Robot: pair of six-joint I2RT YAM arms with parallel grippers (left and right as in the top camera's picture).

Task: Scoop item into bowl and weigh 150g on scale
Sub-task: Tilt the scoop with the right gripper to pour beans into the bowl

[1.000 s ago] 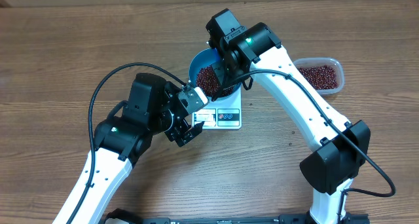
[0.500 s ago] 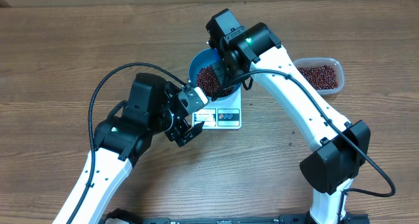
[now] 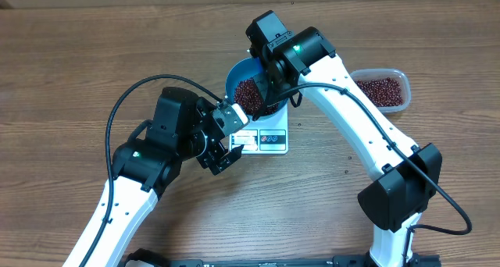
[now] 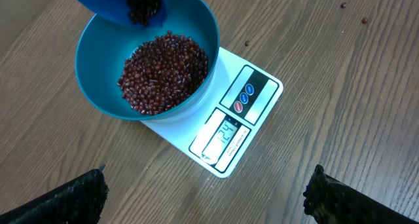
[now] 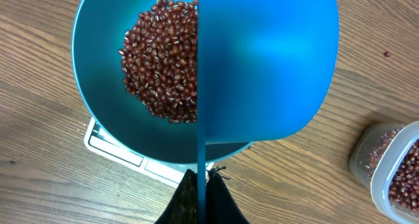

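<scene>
Beans (image 5: 160, 54) in bowl (image 5: 98, 119), scoop (image 5: 262, 60) covering half

The left pincer (image 3: 225, 139) stands fully open, its dark fingers (image 4: 72, 196) spread wide apart. Just beyond it, the long bent right arm (image 3: 351, 115) holds its pincer (image 5: 202, 196) pressed shut, pointing downward.

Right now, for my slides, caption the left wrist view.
Blue scoop above a bowl of beans on a white scale.

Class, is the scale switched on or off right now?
On: dark digits show on the display of the scale, which carries the bowl.
</scene>
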